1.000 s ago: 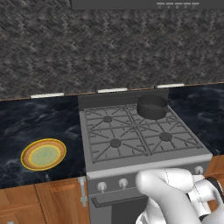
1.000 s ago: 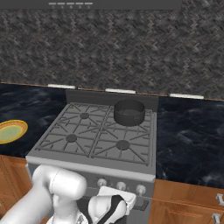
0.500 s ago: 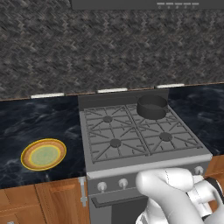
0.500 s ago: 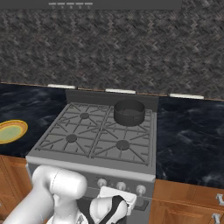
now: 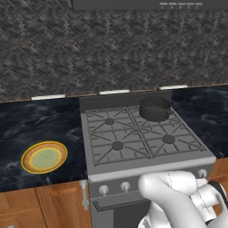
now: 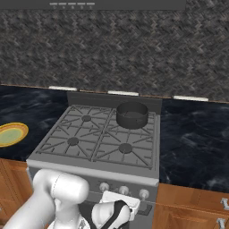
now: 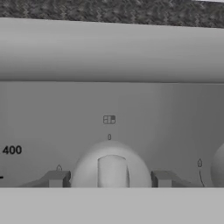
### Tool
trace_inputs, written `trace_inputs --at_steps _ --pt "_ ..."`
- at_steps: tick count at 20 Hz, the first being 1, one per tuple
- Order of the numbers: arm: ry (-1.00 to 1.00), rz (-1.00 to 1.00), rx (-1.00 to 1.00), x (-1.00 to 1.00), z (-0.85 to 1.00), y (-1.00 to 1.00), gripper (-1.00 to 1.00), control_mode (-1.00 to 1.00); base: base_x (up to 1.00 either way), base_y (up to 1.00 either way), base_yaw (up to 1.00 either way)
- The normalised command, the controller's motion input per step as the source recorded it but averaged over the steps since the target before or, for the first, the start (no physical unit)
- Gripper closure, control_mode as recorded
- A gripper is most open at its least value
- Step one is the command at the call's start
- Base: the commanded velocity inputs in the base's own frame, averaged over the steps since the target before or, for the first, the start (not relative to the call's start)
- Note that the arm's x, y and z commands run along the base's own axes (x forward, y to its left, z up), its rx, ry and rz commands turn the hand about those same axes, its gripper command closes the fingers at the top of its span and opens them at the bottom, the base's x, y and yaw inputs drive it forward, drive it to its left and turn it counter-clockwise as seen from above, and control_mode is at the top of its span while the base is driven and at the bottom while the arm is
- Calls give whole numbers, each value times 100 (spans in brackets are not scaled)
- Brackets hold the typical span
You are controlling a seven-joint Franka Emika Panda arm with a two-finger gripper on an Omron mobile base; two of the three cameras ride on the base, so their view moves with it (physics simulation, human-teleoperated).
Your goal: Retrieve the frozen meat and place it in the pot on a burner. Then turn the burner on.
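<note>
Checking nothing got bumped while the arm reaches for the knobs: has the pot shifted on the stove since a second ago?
No. The pot sits on the same back right burner grate, just in front of the stove's back panel, as before.

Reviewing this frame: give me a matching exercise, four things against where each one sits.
Things:
1. pot
2. yellow plate
3. stove knob
4. pincer

Places:
A. on the dark counter left of the stove
B. on the stove's front panel
C. on a back burner grate
D. its two tips either side of a knob

Pairs: 1-C, 2-A, 3-B, 4-D
</note>
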Motion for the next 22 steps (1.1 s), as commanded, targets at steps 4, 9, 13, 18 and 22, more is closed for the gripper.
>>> trace_inputs --at_steps 4,9,13,18,22 --pt "0 0 0 0 0 0 100 -100 0 0 0" --pt "0 0 -4 0 0 0 100 -100 0 0 0" --pt "0 1 -20 -1 0 0 100 -100 0 0 0" --pt "0 9 -29 0 0 0 100 -100 0 0 0" --pt "1 5 -25 0 0 0 100 -100 0 0 0"
